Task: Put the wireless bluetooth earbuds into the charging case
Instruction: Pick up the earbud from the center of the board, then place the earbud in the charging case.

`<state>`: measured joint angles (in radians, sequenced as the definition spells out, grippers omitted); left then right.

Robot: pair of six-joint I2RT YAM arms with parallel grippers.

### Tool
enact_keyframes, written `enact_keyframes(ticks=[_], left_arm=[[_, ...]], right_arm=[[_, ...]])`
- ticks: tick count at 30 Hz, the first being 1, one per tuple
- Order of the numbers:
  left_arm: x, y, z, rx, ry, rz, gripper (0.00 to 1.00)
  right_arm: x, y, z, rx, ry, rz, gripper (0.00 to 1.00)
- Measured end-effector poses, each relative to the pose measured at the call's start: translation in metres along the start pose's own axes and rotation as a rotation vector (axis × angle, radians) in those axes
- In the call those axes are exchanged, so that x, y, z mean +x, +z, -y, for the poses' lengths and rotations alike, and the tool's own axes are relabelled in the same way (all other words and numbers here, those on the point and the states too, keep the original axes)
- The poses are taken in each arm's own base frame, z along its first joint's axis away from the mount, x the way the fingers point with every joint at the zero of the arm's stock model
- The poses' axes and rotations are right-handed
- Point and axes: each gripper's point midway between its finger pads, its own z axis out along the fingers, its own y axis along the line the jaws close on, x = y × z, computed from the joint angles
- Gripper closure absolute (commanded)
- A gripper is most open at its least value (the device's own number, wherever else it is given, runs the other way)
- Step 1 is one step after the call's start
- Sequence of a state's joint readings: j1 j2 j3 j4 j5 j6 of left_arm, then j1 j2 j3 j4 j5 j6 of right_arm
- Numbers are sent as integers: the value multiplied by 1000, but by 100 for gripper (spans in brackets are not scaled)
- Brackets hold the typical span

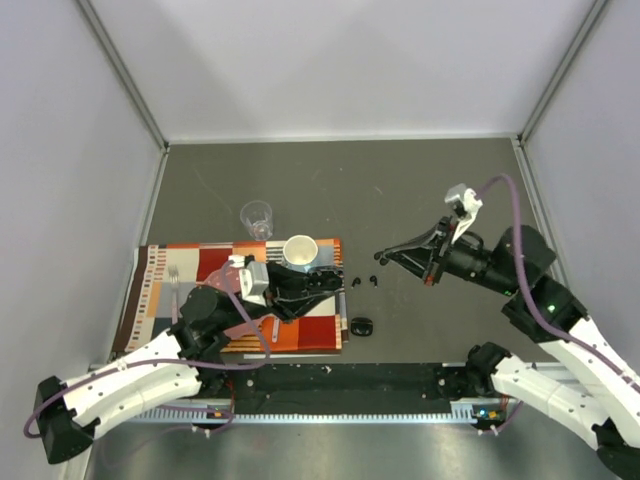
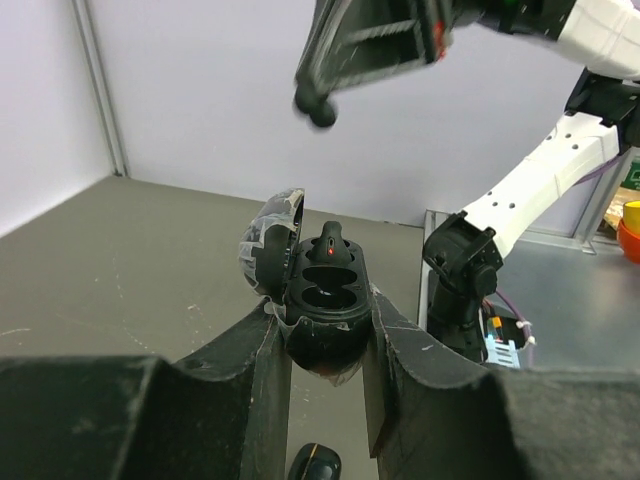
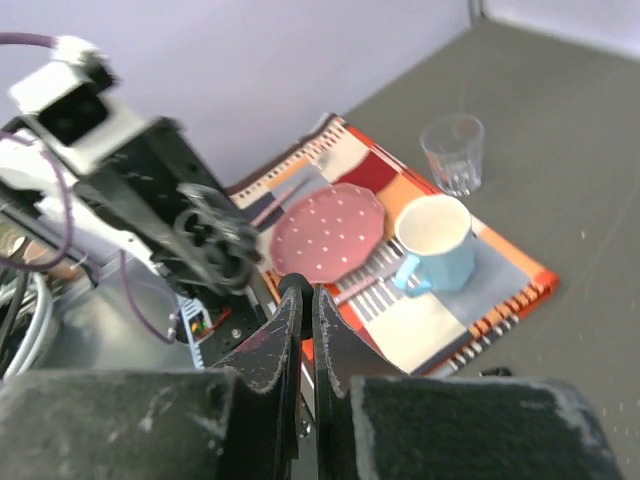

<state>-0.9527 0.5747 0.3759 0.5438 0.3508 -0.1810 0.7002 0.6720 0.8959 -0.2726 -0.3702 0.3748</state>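
Observation:
My left gripper is shut on an open black charging case, held above the placemat's right edge. Its lid stands up on the left, and one earbud with a red light sits in the far slot. The near slots look empty. My right gripper is shut on a small black earbud, hovering just right of the case and a little above it. Two loose earbuds lie on the table between the grippers. A second, closed black case lies nearer the front edge.
A striped placemat carries a mug, a spotted red plate and a fork. A clear glass stands behind the mat. Grey walls close in the left, right and back sides.

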Motion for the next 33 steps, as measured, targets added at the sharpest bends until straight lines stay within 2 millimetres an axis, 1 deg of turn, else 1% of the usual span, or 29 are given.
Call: enact_keyframes(ticks=[4,6,9,12,16,20,24,29,33], left_arm=[[4,5,0,9,-9,-23,100],[4,8,1,20,-11,-32,100],[0,12,2,30,-11,-31,100],[-2,16,4,46,-17,-34,100],[2,19,5,60,-40,-52,100],[11,21,8,78,-69,-79,100],[14,23,11,98,-88,-88,100],[11,23,17,130,-92,-80,100],[9,23,22,156,-98,-81,100]], right_arm=[[-27,-13,-33,-121,-65,29,100],[-34,-17,-44,-166,-84,29,100],[-38,-21,-55,-213,-110,19,100],[-33,-21,-60,-246,-119,-9,100],[-22,-16,-67,-284,-120,-60,100],[-11,-6,-77,-315,-141,-106,100],[1,5,-87,-339,-165,-147,100],[14,22,-85,-320,-192,-192,100],[18,27,-82,-311,-211,-200,100]])
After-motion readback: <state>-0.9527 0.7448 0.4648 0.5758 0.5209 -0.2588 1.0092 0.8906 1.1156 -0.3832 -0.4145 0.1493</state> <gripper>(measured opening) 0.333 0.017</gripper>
